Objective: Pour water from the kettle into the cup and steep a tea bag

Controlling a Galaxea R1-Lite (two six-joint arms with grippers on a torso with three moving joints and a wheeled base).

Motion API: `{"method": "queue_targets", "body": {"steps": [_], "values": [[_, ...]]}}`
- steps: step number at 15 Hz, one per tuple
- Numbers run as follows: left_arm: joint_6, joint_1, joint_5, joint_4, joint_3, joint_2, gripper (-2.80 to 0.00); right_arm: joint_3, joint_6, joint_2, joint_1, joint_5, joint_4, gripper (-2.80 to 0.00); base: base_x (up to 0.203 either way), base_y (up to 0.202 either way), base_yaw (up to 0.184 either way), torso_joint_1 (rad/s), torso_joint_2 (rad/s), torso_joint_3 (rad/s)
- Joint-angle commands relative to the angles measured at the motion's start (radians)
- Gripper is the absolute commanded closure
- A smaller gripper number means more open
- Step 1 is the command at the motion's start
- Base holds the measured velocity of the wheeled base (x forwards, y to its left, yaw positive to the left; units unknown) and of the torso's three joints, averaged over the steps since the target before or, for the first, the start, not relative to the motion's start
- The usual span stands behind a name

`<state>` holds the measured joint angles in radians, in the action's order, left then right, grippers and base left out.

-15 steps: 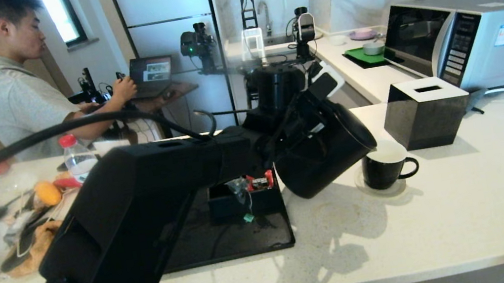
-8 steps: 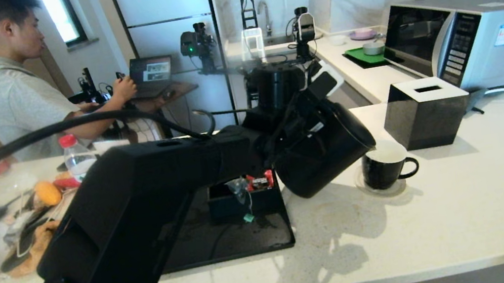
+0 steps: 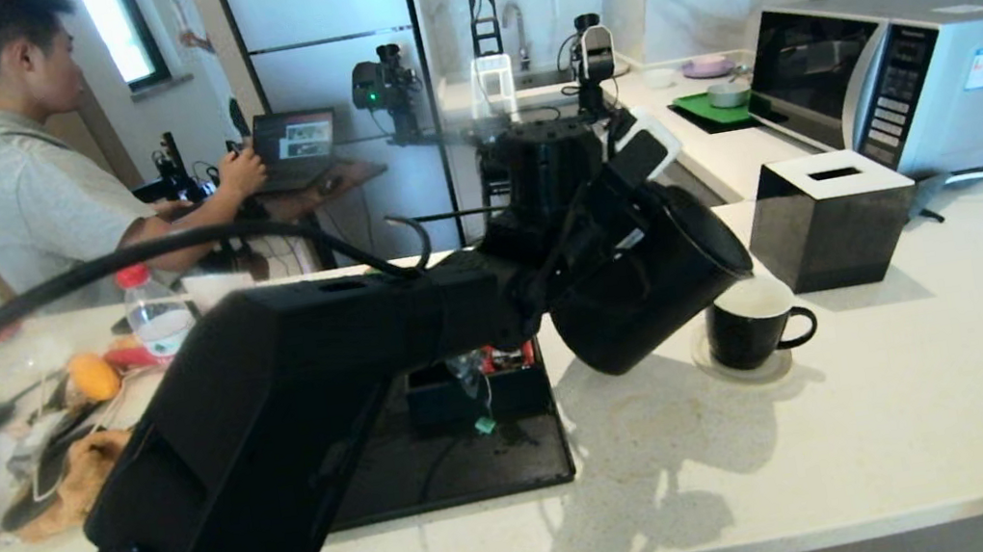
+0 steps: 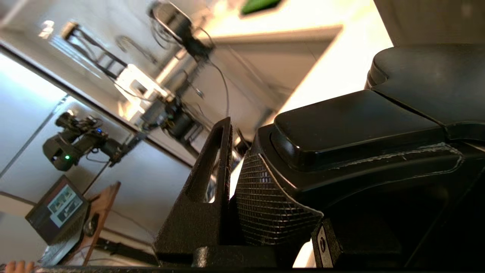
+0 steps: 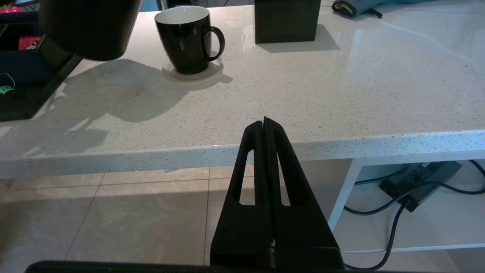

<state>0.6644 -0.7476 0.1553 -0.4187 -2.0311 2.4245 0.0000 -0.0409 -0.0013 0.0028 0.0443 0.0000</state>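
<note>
**Kettle tipped at the cup's rim**

White speckled countertop (image 3: 863,415) fills the head view, with a microwave (image 3: 909,72) at the back right and a black tissue box (image 3: 824,217) before it. At centre the left gripper (image 3: 616,228) clamps the handle of the kettle (image 3: 650,291), which hangs tilted in the air, its top leaning over the cup (image 3: 752,325) on a coaster. A black tray (image 3: 482,472) lies left of the kettle; the tea bag (image 3: 470,372) drapes over a small black box on it.

From the left wrist, one finger (image 4: 206,197) presses against the kettle's textured handle (image 4: 265,204).

From the right wrist, the right gripper (image 5: 265,123) hangs off the counter's front edge, fingers pressed together on nothing; the cup (image 5: 187,38) stands beyond.
</note>
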Motion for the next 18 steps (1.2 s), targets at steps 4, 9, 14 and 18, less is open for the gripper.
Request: {"method": "queue_targets", "body": {"steps": [4, 9, 14, 18], "values": [[-0.06, 0.0, 0.011, -0.119, 0.002, -0.002, 0.0, 0.0, -0.001, 0.001, 0.0, 0.0, 0.0, 0.0, 0.0, 0.0, 0.0, 0.0, 0.0, 0.0], [-0.118, 0.0, 0.08, -0.164, 0.005, -0.071, 0.0, 0.0, -0.001, 0.001, 0.0, 0.0, 0.0, 0.0, 0.0, 0.0, 0.0, 0.0, 0.0, 0.0], [-0.182, 0.013, 0.164, -0.165, 0.006, -0.179, 0.0, 0.0, -0.001, 0.001, 0.0, 0.0, 0.0, 0.0, 0.0, 0.0, 0.0, 0.0, 0.0, 0.0], [-0.22, 0.077, 0.216, -0.179, 0.068, -0.31, 0.0, 0.0, -0.001, 0.001, 0.0, 0.0, 0.0, 0.0, 0.0, 0.0, 0.0, 0.0, 0.0, 0.0]]}}
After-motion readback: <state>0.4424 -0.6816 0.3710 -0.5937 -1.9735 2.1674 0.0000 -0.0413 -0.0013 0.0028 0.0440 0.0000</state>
